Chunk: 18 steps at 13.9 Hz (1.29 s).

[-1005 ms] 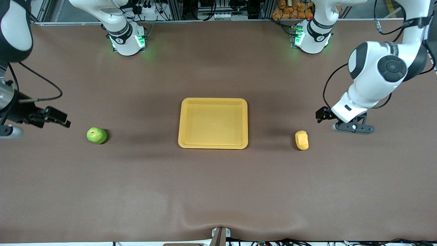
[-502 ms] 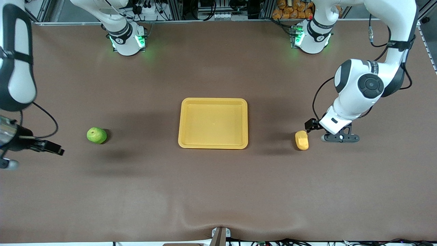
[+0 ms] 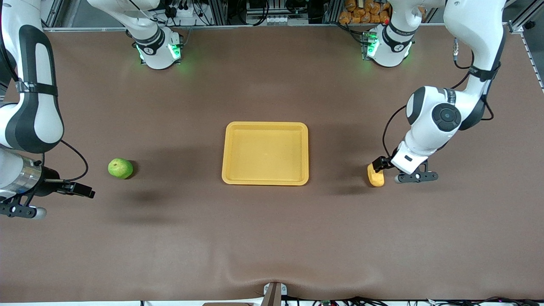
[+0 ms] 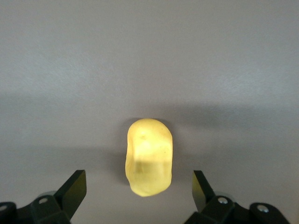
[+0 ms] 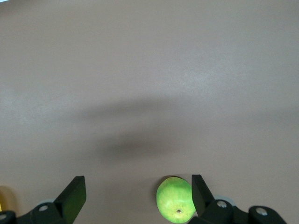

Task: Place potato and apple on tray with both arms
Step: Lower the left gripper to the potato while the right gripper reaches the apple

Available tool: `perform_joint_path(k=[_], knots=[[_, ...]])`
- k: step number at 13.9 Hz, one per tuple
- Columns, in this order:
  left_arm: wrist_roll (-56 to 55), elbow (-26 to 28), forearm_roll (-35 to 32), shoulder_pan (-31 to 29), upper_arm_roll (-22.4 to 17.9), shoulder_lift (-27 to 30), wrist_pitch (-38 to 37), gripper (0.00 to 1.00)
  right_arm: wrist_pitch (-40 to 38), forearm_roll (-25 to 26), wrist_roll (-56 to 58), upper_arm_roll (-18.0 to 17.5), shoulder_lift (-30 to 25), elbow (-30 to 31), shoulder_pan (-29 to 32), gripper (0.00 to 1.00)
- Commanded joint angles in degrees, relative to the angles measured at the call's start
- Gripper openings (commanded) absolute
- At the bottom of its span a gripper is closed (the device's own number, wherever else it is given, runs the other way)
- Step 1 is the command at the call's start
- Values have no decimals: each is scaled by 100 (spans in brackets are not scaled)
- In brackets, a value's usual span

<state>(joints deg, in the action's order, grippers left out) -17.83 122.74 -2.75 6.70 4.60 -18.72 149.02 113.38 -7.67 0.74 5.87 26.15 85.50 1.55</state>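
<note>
nothing has been placed yet: the yellow tray sits bare in the middle of the front frame, and both pieces of produce lie on the brown worktop, well apart from it.

the potato is at centre right of the front frame, toward the left arm's end of the worktop, level with the tray's lower edge. the left pincer is right over it, its fingers apart and empty; in the left wrist view the potato sits between the two black finger tips, lined up for a grab. that arm looks one descent and one squeeze away from lifting.

the apple is at centre left of the front frame, toward the right arm's end. the right pincer hangs lower left of it in the frame, fingers apart, holding nothing. in the right wrist view the apple shows off-centre, close to one finger, so this arm likely needs more aligning.

the potato is a smooth oblong yellow-orange lump with rounded ends. the apple is small, round and bright green, with a dark stem dimple.
</note>
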Motion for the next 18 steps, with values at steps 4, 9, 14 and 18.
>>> perform_joint_path(k=[4,9,14,18], knots=[[-124,49,82,41,-12,-413,399,100,-97,-16,-4,-15,31,-121,30,100],[-239,-109,82,85,-3,-650,443,100,-89,-60,-12,-15,40,-121,65,100],[-256,-312,82,121,-3,-896,444,96,-97,-51,-4,-15,84,-121,30,100],[-256,-338,47,164,-3,-958,487,74,-124,-33,5,-15,101,-77,56,100]])
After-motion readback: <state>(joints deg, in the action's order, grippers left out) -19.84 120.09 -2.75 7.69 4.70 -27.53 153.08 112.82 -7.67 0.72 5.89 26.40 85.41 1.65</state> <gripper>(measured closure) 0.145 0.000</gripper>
